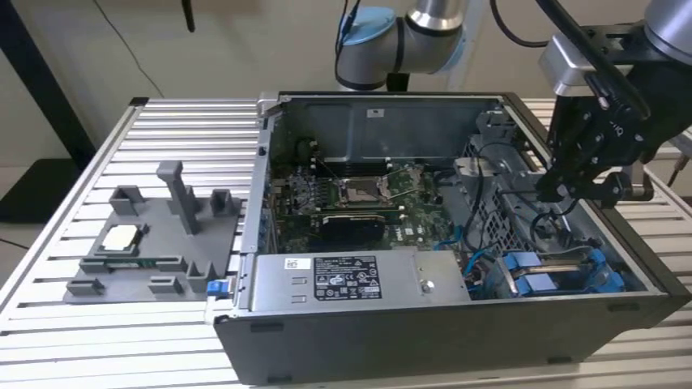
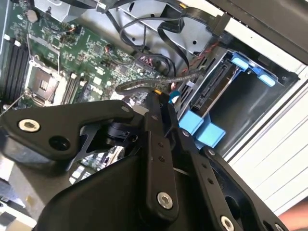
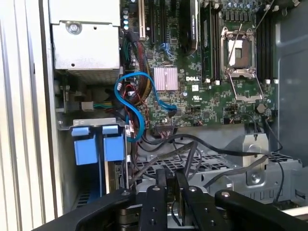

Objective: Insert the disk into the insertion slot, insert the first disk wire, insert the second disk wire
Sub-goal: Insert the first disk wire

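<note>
The disk (image 1: pixel 562 262) lies in the insertion slot (image 1: pixel 605 258) at the case's front corner on the exterior view's right, its blue carrier (image 1: pixel 540 282) (image 2: pixel 207 130) (image 3: pixel 84 149) showing at the slot mouth. The disk's connector edge (image 2: pixel 219 82) faces the cables. My gripper (image 1: pixel 553 193) (image 2: pixel 159 96) (image 3: pixel 171 180) hangs over the perforated cage just behind the slot. Its fingers are shut on a thin black disk wire (image 2: pixel 183 77) that runs across the fingertips. Other black wires (image 3: pixel 207 147) loop loosely over the cage.
The grey power-supply box (image 1: pixel 346 279) fills the case's front. The motherboard (image 1: pixel 346 194) lies behind it, and blue data cables (image 3: pixel 130 96) curl beside it. A grey fixture plate (image 1: pixel 151 235) with small parts sits on the slatted table (image 1: pixel 65 308) at the exterior view's left.
</note>
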`<move>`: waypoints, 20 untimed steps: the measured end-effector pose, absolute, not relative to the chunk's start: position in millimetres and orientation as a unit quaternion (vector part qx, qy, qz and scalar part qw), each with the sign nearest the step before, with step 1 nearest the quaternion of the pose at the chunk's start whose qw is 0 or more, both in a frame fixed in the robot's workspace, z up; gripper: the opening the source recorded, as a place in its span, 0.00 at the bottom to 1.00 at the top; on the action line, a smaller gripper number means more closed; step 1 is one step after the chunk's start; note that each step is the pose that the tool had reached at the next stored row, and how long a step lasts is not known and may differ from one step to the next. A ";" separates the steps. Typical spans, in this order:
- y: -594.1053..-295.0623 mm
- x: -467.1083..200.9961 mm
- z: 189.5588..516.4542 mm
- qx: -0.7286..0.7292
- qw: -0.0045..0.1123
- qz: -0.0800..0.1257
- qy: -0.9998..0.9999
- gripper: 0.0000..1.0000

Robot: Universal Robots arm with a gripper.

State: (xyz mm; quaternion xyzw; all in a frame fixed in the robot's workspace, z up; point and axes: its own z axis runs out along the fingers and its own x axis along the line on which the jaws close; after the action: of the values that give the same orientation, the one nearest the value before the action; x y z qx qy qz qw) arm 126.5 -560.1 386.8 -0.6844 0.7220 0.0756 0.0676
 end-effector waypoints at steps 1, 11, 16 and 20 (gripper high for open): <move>-560.1 126.5 386.8 -0.686 0.063 0.071 0.722 0.19; -560.0 124.2 382.7 -0.698 0.046 0.047 0.713 0.19; -560.0 124.1 380.9 -0.698 0.047 0.047 0.713 0.19; -560.0 124.0 376.0 -0.699 0.050 0.043 0.712 0.19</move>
State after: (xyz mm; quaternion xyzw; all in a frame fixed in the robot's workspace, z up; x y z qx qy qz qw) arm 124.0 -560.0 376.0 -0.6993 0.7118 0.0427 0.0503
